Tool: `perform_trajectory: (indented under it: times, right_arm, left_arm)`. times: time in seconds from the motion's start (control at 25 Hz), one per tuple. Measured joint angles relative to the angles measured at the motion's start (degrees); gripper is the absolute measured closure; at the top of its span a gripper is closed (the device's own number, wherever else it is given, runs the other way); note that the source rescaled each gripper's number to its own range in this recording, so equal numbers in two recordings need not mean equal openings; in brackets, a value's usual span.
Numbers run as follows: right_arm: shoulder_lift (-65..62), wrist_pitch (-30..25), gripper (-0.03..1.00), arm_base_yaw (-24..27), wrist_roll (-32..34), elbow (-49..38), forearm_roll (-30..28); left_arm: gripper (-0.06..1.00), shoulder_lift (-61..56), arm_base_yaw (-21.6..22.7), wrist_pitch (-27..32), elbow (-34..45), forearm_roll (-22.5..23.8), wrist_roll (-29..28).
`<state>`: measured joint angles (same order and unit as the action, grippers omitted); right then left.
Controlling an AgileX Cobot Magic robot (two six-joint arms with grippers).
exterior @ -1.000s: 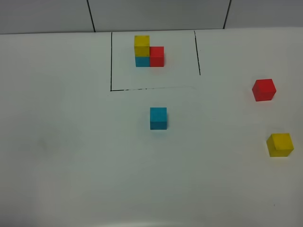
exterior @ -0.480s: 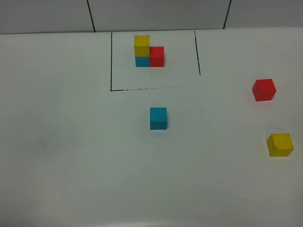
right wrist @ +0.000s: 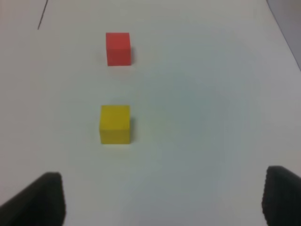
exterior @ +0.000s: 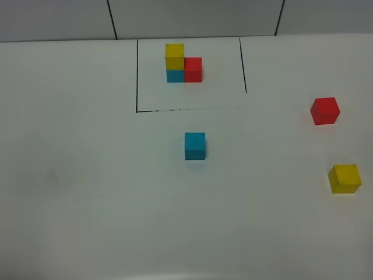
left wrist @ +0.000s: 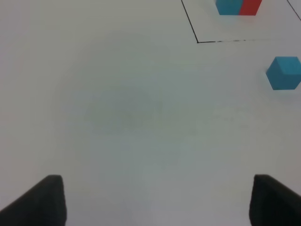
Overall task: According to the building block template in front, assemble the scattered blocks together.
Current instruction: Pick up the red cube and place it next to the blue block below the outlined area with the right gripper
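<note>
Blue block (exterior: 195, 146) sits alone mid-desk (exterior: 87, 175), just in front of the black outline (exterior: 137, 76) that frames the template (exterior: 183, 63). The red block (exterior: 324, 111) and yellow block (exterior: 344, 178) lie well apart from it on my right side. My left pincer (left wrist: 157, 200) hangs over bare desk, fingers spread wide and empty, and my right pincer (right wrist: 162, 200) is spread too, with the yellow block nearest it and the red one beyond.

A lab test bench is suggested by the bare white tabletop (exterior: 81, 192) and the black outline (exterior: 137, 76) drawn at 12 o'clock.
</note>
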<state>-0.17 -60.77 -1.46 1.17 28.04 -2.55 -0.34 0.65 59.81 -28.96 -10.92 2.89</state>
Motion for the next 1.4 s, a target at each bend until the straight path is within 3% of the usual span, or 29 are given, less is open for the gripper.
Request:
perform_trajectory:
  times: [0.24, 0.64, 0.8, 1.04, 1.4]
  right_arm:
    - [15.6, 1.1, 0.19, 0.0, 0.1, 1.3, 1.1]
    - [60.4, 5.1, 0.19, 0.0, 0.1, 16.4, 2.6]
    - [72.4, 6.6, 0.19, 0.0, 0.0, 20.7, 2.9]
    - [80.3, 8.7, 0.18, 0.0, -1.2, 24.5, 3.1]
    - [82.3, 11.7, 0.18, 0.0, -2.9, 25.0, 3.4]
  left_arm:
    - [-0.03, 0.0, 0.0, 0.0, 0.0, 0.0, 0.0]
    - [-0.03, 0.0, 0.0, 0.0, 0.0, 0.0, 0.0]
    - [-0.03, 0.0, 0.0, 0.0, 0.0, 0.0, 0.0]
    - [-0.02, 0.0, 0.0, 0.0, 0.0, 0.0, 0.0]
    - [-0.02, 0.0, 0.0, 0.0, 0.0, 0.0, 0.0]
